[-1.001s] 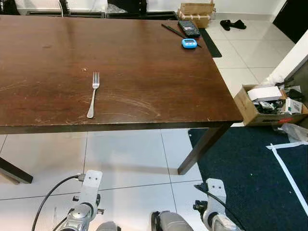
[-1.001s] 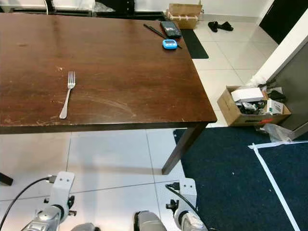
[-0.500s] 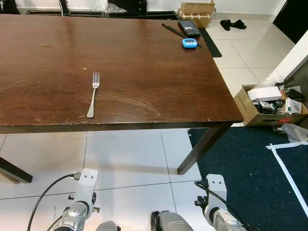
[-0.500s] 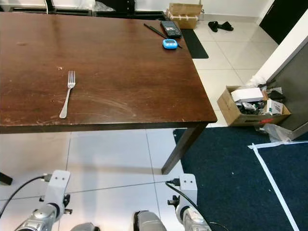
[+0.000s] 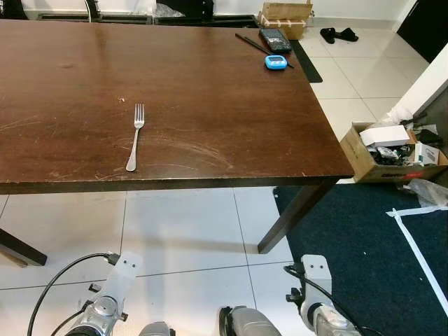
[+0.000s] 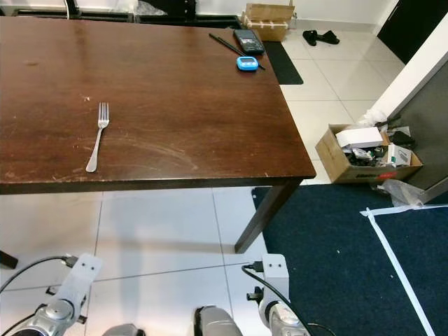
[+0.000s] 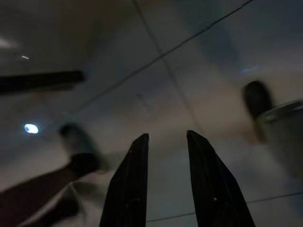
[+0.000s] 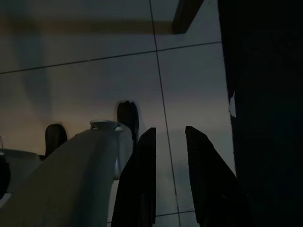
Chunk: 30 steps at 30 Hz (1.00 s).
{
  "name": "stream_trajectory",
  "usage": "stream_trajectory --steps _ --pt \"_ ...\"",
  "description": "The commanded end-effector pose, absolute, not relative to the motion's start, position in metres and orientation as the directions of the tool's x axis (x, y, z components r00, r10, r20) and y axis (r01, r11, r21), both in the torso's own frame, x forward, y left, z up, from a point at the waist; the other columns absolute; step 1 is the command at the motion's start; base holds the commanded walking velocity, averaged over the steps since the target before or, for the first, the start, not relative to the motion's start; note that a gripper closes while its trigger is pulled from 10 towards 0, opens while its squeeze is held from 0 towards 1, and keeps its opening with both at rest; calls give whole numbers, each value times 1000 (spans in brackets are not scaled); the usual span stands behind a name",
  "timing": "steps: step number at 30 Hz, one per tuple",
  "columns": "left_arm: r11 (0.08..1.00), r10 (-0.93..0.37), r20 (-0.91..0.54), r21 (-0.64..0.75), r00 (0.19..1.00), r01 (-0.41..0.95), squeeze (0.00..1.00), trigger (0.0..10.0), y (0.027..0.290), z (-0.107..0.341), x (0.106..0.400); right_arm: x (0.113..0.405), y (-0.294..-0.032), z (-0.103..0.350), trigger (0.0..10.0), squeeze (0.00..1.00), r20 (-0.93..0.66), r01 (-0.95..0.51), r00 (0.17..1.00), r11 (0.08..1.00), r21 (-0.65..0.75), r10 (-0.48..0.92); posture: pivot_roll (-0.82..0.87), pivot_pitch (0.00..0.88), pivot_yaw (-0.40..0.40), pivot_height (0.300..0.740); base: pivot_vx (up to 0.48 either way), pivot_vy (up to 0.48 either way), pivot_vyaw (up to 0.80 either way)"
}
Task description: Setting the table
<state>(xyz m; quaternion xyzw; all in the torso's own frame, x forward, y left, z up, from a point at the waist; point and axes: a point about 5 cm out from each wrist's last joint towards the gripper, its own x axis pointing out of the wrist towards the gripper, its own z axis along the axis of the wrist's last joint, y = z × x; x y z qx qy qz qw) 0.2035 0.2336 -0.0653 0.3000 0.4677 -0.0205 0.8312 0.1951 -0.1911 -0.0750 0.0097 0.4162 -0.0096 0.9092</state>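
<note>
- left eye view: fork (image 5: 133, 137) lies near the table (image 5: 210, 91) front edge, tines pointing away, likely a place setting.
- left gripper (image 7: 165, 142) and right gripper (image 8: 169, 135) hang low over floor tiles, fingers slightly apart, holding nothing.

1. A silver fork (image 5: 134, 136) lies flat on the dark brown wooden table (image 5: 210, 105), with nothing touching it.
2. Its tines point toward the far side of the table, and its handle end lies close to the near edge.
3. It sits on the robot's left part of the tabletop, tilted slightly, the handle end a little further left than the tines.
4. Pale scratches mark the wood beside it.
</note>
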Motion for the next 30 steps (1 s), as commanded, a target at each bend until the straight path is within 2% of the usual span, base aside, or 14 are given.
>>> stream_trajectory --steps 1,8,9,10,11,12,14,17,18,23,30 --pt "781 272 -800 508 534 364 0 10000 237 -68 197 189 -192 -78 10000 0 -770 40 637 999 0 -25 48 96 -30 740 0 0 0" --pt "778 277 -799 513 534 364 0 10000 237 -69 197 190 -191 -77 10000 0 -761 23 648 1000 -6 -19 50 93 -33 740 0 0 0" --pt "822 242 -802 469 547 323 0 10000 230 -69 198 190 -191 -77 10000 0 -761 22 649 1000 -6 -19 49 91 -34 740 0 0 0" --pt "822 242 -802 469 547 323 0 10000 230 -69 198 190 -191 -77 10000 0 -761 22 649 1000 -6 -19 49 91 -34 740 0 0 0" --pt "908 187 -811 357 554 217 0 10000 220 -70 200 190 -191 -77 10000 0 -761 21 649 1000 -6 -19 48 92 -34 740 0 0 0" --pt "953 148 -812 269 565 138 0 10000 214 -71 202 190 -191 -77 10000 0 -761 21 649 1000 -6 -18 48 92 -34 740 0 0 0" --pt "988 92 -815 146 573 48 0 10000 201 -72 203 188 -192 -79 10000 0 -772 1 636 1000 -18 -15 43 89 -36 740 0 0 0" --pt "991 51 -817 111 575 69 0 10000 191 -75 201 186 -192 -80 10000 0 -776 -11 630 1000 -18 -7 38 89 -33 740 0 0 0" --pt "996 10 -801 64 599 70 0 10000 183 -74 202 186 -191 -80 10000 0 -776 -16 631 1000 -14 0 35 91 -31 740 0 0 0" --pt "1000 -19 -758 -13 652 15 0 10000 176 -69 211 187 -191 -79 10000 0 -773 -14 634 1000 -7 3 36 92 -30 740 0 0 0" --pt "999 4 -751 30 660 28 0 10000 181 -67 213 190 -188 -77 10000 0 -761 -29 647 999 19 33 35 90 -32 740 0 0 114"
